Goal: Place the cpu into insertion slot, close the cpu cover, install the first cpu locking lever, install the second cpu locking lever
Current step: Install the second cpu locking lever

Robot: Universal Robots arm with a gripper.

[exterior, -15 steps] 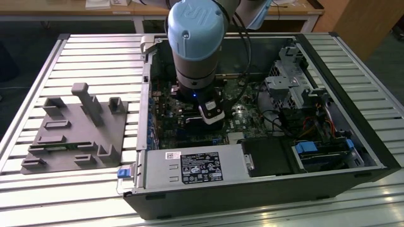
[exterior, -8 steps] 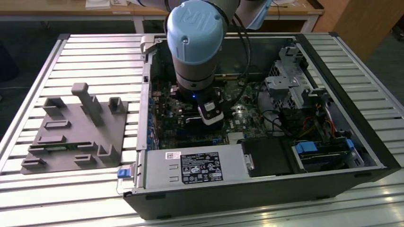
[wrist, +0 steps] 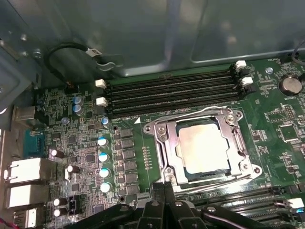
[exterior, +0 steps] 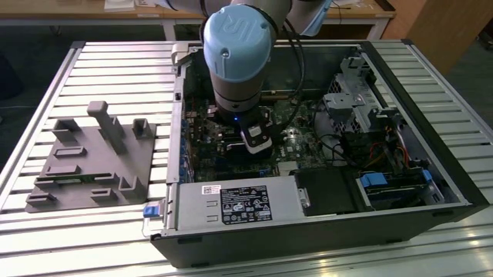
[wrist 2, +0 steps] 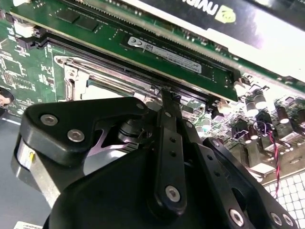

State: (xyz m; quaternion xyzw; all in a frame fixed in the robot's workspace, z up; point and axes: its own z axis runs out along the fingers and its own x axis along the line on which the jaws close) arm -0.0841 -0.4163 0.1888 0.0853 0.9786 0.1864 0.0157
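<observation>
- My arm reaches down into the open computer case (exterior: pixel 431 190), which lies on a slatted metal table (exterior: pixel 115 75); my gripper (exterior: pixel 257 141) hangs low over the green motherboard (exterior: pixel 208 144), about mid-board in the exterior view.
- In the first wrist view the cpu (wrist: pixel 206 148) sits seated in the insertion slot (wrist: pixel 164 157), its dull grey face showing through the square window of the cpu cover (wrist: pixel 238 138).
- The cpu cover lies down flat over the chip, framing it on all sides.
- A thin locking lever (wrist: pixel 190 113) runs along the socket edge beside the memory slots (wrist: pixel 171 93).
- My fingers (wrist: pixel 164 195) are drawn close together, tips nearly touching, and I see nothing held between them.
- Those fingertips sit at the socket's edge on the side away from the empty memory slots, just beside the cover's frame; whether they touch metal I cannot tell.
- In the second wrist view my gripper (wrist 2: pixel 167 98) points at the socket's silvery rim (wrist 2: pixel 95 67), next to a fitted memory stick (wrist 2: pixel 157 50) and a long black card (wrist 2: pixel 224 14) beyond it.
- On the exterior view's left, well apart from the case, a grey parts fixture (exterior: pixel 92 161) stands on the table.
</observation>
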